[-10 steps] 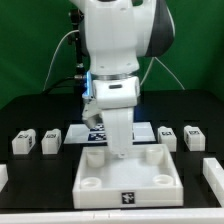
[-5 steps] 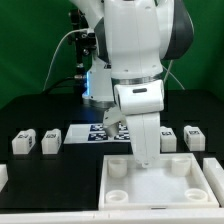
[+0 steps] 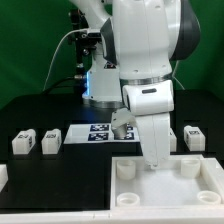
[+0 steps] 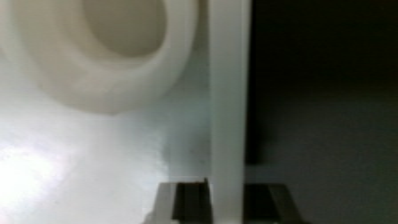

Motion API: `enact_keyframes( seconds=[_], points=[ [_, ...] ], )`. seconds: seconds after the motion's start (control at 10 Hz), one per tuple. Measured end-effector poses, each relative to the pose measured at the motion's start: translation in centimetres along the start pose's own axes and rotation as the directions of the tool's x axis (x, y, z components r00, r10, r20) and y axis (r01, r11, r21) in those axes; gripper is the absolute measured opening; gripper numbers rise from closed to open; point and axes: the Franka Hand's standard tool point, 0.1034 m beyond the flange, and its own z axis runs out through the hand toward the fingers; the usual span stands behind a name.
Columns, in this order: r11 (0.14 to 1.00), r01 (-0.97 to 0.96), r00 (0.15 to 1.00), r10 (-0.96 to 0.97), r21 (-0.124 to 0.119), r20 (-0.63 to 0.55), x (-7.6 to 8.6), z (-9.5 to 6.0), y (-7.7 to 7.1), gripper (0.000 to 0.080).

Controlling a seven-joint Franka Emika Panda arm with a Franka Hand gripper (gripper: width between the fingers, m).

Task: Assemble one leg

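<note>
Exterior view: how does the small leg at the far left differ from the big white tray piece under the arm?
The leg is a small block; the tray piece is far wider, with raised walls. The leg shows a black-and-white tag; the tray piece shows round corner sockets. The leg stands free and untouched; the pincer straddles the tray piece's wall, seemingly clamped on it. Both are white and rest on the black table.
</note>
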Motion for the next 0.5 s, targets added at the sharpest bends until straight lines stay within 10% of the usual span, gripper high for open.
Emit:
enact_keyframes(
  seconds=[0.3,0.5],
  points=[
    [1.0,-0.005,1.0,0.005,0.0,0.001,-0.12,0.01,0.0,0.0141],
    [1.0,-0.006,1.0,0.006,0.0,0.001,-0.16,0.01,0.0,0.0513]
  ],
)
